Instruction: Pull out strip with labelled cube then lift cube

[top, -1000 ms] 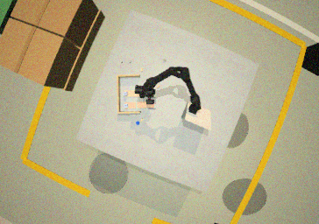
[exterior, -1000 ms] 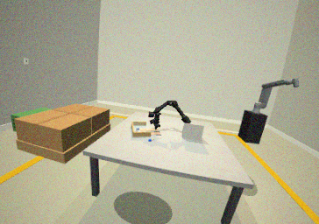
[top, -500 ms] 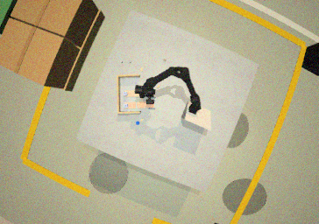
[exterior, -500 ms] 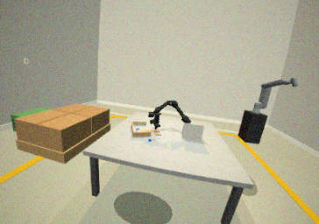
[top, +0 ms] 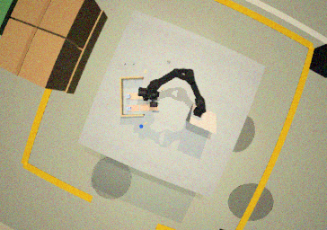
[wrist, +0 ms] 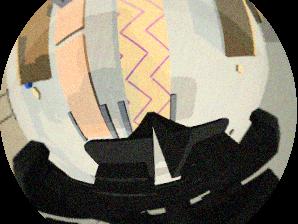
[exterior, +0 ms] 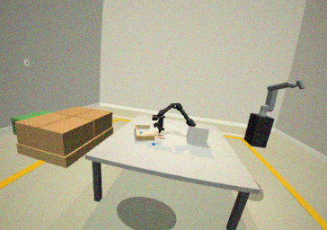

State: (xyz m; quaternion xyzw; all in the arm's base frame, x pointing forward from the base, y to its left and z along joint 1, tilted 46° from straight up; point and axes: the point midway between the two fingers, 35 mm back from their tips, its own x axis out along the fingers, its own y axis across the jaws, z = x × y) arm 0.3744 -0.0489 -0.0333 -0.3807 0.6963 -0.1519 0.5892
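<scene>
A salmon strip [wrist: 75,65] [top: 145,108] has a dark break across it in the wrist view. A yellow strip with purple zigzags [wrist: 145,50] [top: 136,96] lies beside it and shows no break in its visible part. A small pale cube [top: 129,108] sits on the salmon strip's far end, another cube [top: 128,96] on the zigzag strip's; their labels cannot be read. My gripper [wrist: 150,115] [top: 154,104] [exterior: 161,131] is shut and empty, low at the zigzag strip's near end, whose tip it hides.
A tan three-sided frame [top: 122,98] [exterior: 145,139] stands around the strips' far parts. Thin grey upright guides [wrist: 124,117] flank the near ends. A blue ball [top: 141,126] [exterior: 154,144] [wrist: 28,85] lies outside the frame. A pale block [top: 206,120] [exterior: 198,137] stands by the arm's base.
</scene>
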